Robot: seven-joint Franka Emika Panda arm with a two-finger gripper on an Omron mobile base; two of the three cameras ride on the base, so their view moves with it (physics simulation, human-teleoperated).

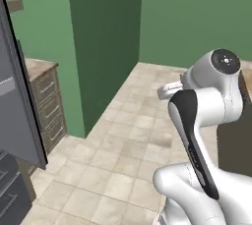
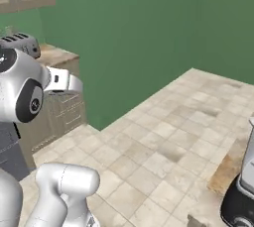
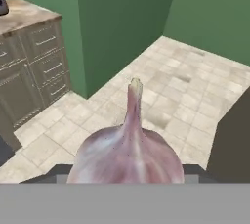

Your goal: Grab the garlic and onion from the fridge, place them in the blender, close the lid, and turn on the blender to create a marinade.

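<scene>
The pale pinkish-white, pointed garlic bulb (image 3: 128,155) is held between the jaws of the gripper (image 3: 128,173) above the beige tiled floor (image 3: 171,91).

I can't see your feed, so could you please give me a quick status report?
Claw shut on the garlic. Garlic carried above tiled floor, tip pointing away. Nothing in the way ahead.

1. A floor of pale beige stone tiles (image 1: 123,160) spreads from the near edge to the green walls at the far side.
2. A grey-brown drawer cabinet with a mottled brown stone countertop (image 3: 29,15) stands on the tiles at the left, against the wall.
3. A silver slotted toaster (image 2: 22,42) sits on that countertop.
4. A squat black appliance base (image 2: 240,201) rests at the near right.
</scene>
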